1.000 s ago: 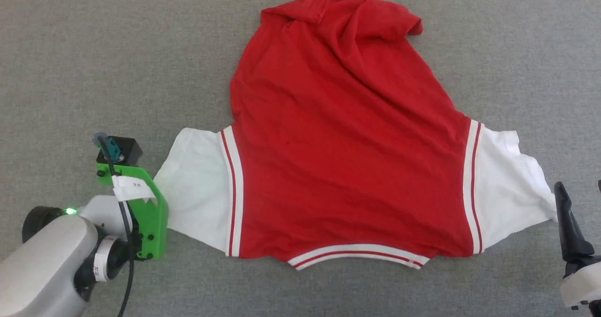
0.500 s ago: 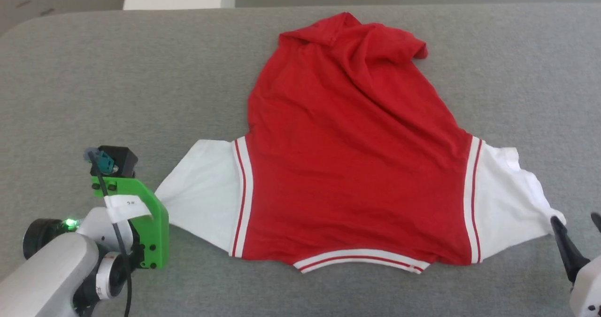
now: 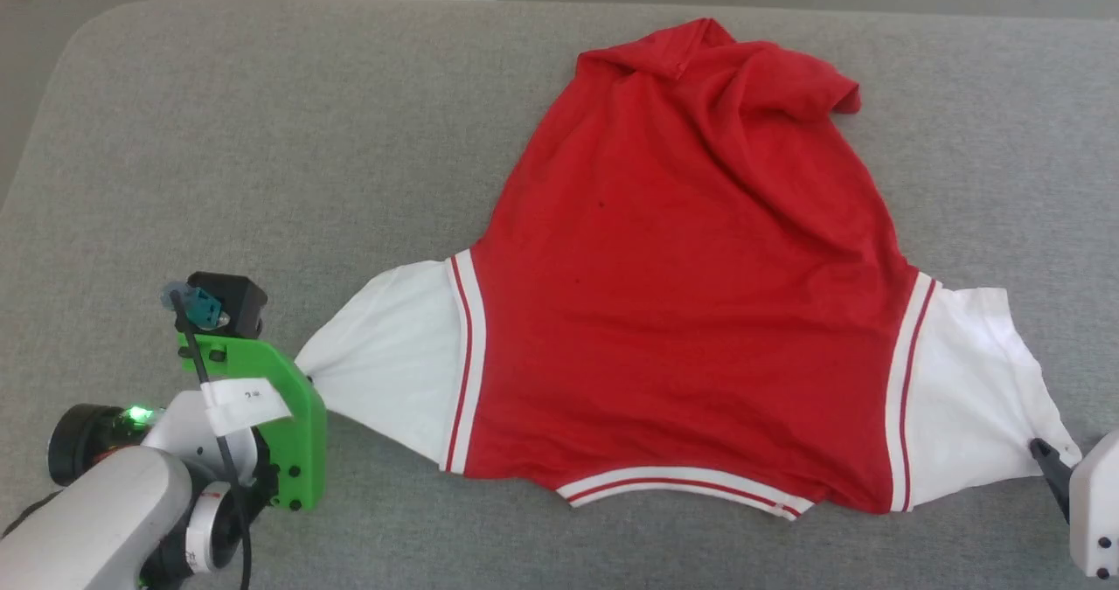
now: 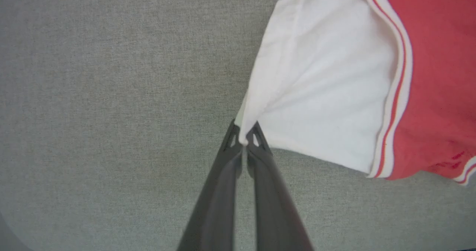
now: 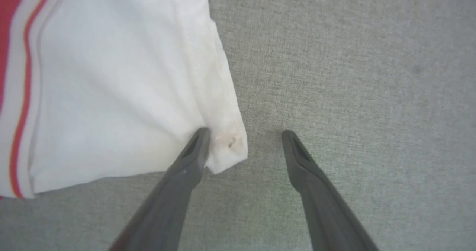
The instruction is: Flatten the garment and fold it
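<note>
Gripping: left hand (image 4: 243,141) clamped on a white corner of the garment (image 3: 691,310) | right hand (image 5: 245,132) — fingers apart, one touching the opposite corner

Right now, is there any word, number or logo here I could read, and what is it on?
Nothing can be read.
White tag on the green bracket: tiny dark marks, too small to read.
Label ring below it: blurred.
Jersey: no lettering or number shows on its upturned side.
</note>
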